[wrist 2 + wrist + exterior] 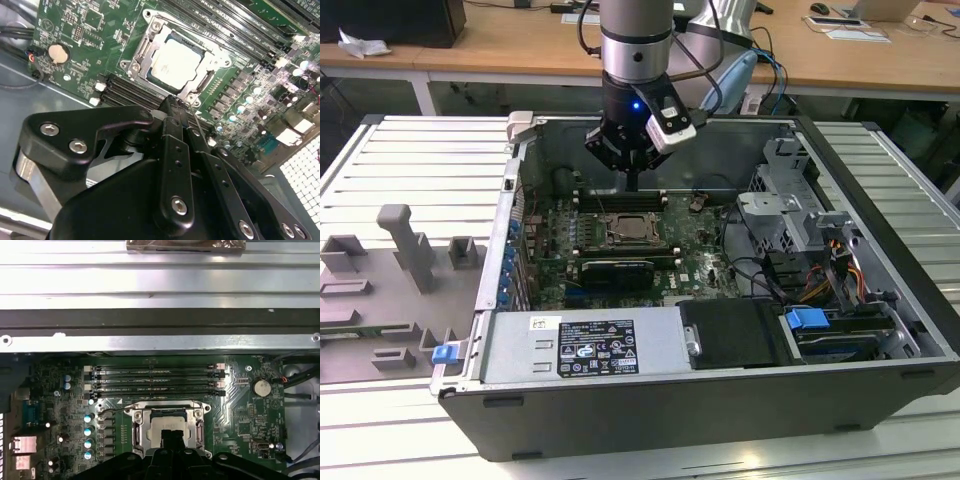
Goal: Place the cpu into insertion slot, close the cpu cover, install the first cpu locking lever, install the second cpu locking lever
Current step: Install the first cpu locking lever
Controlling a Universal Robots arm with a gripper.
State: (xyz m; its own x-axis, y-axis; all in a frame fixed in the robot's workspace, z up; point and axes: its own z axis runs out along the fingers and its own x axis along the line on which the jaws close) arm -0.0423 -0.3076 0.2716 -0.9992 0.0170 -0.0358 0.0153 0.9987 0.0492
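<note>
An open computer case (pixel 720 420) lies on the ribbed table (pixel 410 160), with a green circuit board (pixel 705 255) inside. The tool (pixel 172 102) hangs fingers together, gripping nothing, tips by the edge of the cpu cover (pixel 141 50). The cover lies flat over the cpu (pixel 176 62), seated in the insertion slot (pixel 197 46) mid-board.

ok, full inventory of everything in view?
computer case: one, dark grey, open, on slatted table
circuit board: one, green, inside case
cpu: one, silver-grey, seated in insertion slot
cpu cover: one, silver frame, down around cpu
memory slots: several, black, both sides of cpu
coin cell: one, silver, on board
power supply: one, silver, case's near edge
fixture blocks: several, grey, exterior view's left
arm: one, silver-black, above case
pincer: one, black, jaws together, over cover's edge
</note>
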